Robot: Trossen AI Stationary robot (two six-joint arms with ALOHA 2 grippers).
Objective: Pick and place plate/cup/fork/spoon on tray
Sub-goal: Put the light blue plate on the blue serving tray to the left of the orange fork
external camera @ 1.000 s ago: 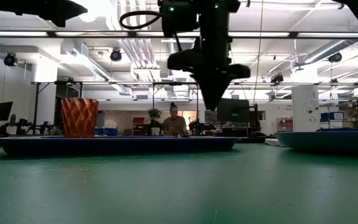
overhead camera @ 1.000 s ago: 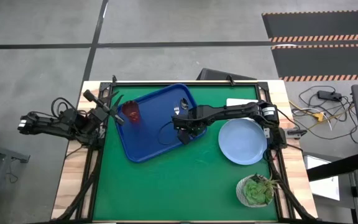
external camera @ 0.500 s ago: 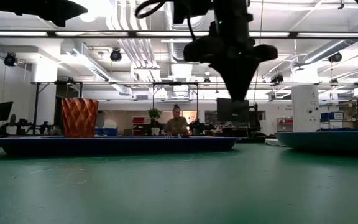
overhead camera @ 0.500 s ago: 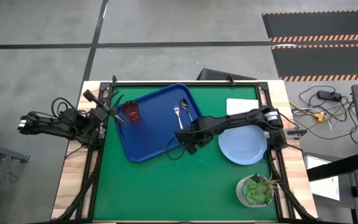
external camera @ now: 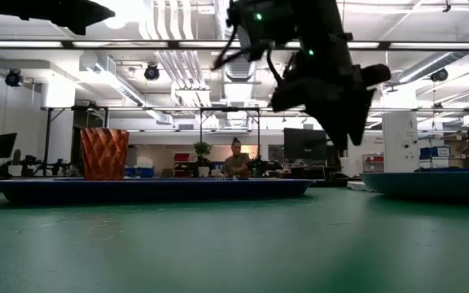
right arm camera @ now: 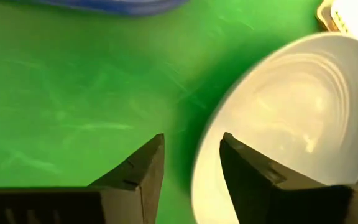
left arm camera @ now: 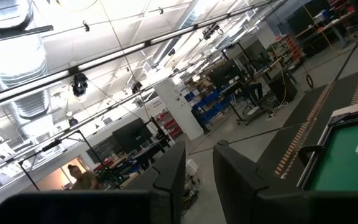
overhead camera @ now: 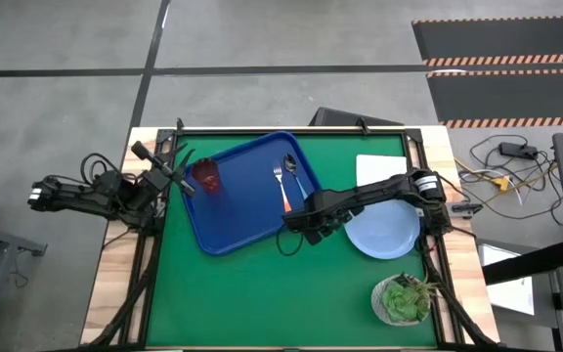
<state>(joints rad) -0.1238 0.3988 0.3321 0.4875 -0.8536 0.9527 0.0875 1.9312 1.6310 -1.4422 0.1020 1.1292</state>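
Plate [overhead camera: 384, 230] lies on the table just beside the right gripper [overhead camera: 313, 231], whose fingers are parted and empty.

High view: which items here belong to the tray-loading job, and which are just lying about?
Job items: tray; cup, fork and spoon on it; plate on the green table.
Lying about: potted plant, white block.
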